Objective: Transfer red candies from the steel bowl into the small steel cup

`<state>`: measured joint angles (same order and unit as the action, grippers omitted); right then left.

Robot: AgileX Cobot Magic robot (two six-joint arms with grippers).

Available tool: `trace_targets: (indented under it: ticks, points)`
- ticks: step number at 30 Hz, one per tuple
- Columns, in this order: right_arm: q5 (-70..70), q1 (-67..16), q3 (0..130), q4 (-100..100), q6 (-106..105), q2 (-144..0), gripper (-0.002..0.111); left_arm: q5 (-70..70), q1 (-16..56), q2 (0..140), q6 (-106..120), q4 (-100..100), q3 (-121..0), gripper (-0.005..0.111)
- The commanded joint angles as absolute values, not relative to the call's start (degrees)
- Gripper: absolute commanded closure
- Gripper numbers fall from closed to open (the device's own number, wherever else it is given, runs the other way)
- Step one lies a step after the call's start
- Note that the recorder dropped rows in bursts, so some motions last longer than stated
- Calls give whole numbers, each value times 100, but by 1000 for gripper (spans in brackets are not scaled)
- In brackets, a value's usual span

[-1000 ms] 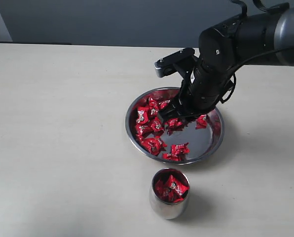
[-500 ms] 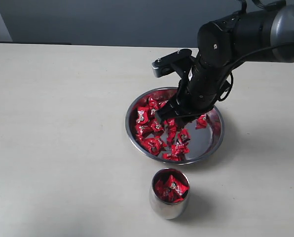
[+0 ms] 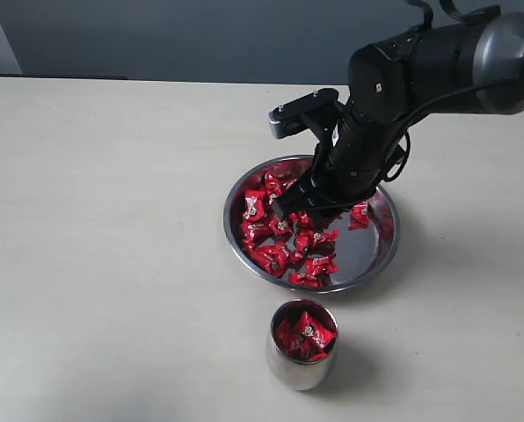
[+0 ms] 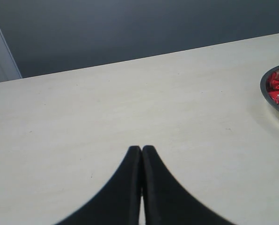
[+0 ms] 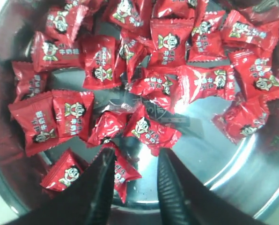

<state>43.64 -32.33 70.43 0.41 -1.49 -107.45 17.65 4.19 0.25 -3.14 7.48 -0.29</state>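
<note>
We find the right gripper [image 3: 302, 209] held above the steel bowl [image 3: 378, 264], which sits on a pale table [image 3: 112, 229] right of centre in the exterior view. The black arm [image 3: 420, 70] reaches in from the upper right and bends down over the far half of the bowl, hiding part of its rim.

Seen from the right wrist, the two black ribbed jaws stand apart with a clear gap between them, well above the bowl's shiny floor. One wrapped candy [image 5: 122, 172] shows partly in that gap, below the jaws and clear of both. We see nothing pinched between them.

The red candies [image 3: 271, 251] crowd the left side of the bowl in a loose heap, some overlapping. One lone candy [image 3: 360, 214] lies apart near the right rim, beside the arm. Each crinkly wrapper carries a small printed cartoon face.

The small steel cup [image 3: 299, 371] stands upright on the table just in front of the bowl, apart from it. We see a few red candies already inside, up near its mouth.

The left gripper [image 4: 141, 151] hovers over the table away from the bowl, whose rim just enters its wrist view. Its black jaws are pressed together tip to tip, holding nothing.
</note>
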Motion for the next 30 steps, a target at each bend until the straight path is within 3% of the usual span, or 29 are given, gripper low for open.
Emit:
trace_targets:
  ticks: [1, 21, 23, 27, 30]
  points:
    - [4327, -3201, 7064, 0, -155, -11153, 76, 1727, 406, 0, -346, 761, 0, 106]
    - [4242, -3201, 7064, -88, -155, -11555, 77, 1727, 406, 0, -346, 761, 0, 106]
    - [4291, -3201, 7064, -88, -155, -11628, 82, 1727, 406, 0, -346, 761, 0, 106]
    - [4267, -3201, 7064, -88, -127, -11665, 106, 1727, 406, 0, -346, 761, 0, 106]
    - [4319, -3201, 7119, -88, -127, -11665, 109, 1727, 406, 0, -346, 761, 0, 106]
